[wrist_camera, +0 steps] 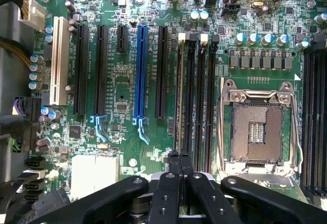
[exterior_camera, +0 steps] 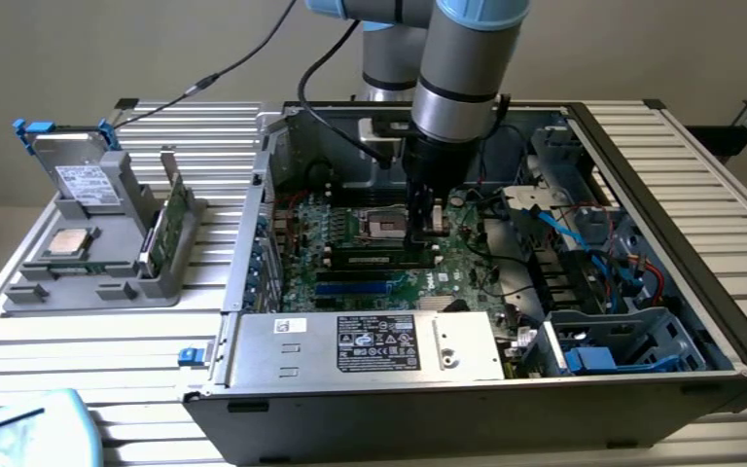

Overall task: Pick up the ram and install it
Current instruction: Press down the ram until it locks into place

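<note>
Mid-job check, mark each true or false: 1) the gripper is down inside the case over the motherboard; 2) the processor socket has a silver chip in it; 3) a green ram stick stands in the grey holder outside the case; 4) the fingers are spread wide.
1) True. The gripper is inside the open case, just above the motherboard.
2) False. The processor socket is empty. A silver chip lies in the grey holder.
3) True. A green ram stick stands on edge in that holder, on the exterior view's left of the case.
4) False. The fingers are closed together, over the long black slots beside the socket.
</note>
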Available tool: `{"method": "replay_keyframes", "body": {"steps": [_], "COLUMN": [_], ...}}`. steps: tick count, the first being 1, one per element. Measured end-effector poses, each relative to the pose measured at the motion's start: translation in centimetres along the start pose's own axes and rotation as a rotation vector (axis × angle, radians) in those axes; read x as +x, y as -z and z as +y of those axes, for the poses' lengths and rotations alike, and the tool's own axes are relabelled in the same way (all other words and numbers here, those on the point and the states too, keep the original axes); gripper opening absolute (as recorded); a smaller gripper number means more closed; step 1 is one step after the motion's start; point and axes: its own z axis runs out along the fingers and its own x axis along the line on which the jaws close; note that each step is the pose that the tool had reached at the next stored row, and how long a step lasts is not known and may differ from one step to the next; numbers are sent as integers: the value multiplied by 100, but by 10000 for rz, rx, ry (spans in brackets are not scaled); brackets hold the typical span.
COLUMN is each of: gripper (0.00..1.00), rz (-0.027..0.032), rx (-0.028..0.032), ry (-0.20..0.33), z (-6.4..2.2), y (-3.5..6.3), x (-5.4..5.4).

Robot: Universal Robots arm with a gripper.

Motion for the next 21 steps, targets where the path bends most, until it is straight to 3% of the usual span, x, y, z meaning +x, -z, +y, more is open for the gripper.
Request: {"method": "replay_keyframes", "body": {"steps": [12,15,17,21], "gripper": [11,11,11,11], "rz": [0,-31,-4,-9], "rx": [-2,8,-2,0], "ry": [-22,-21,-24,-21], "z": [-7,-4,8,52], "y": [-70,-36,18,39], "x": [-14,-16,-11,-11]}}
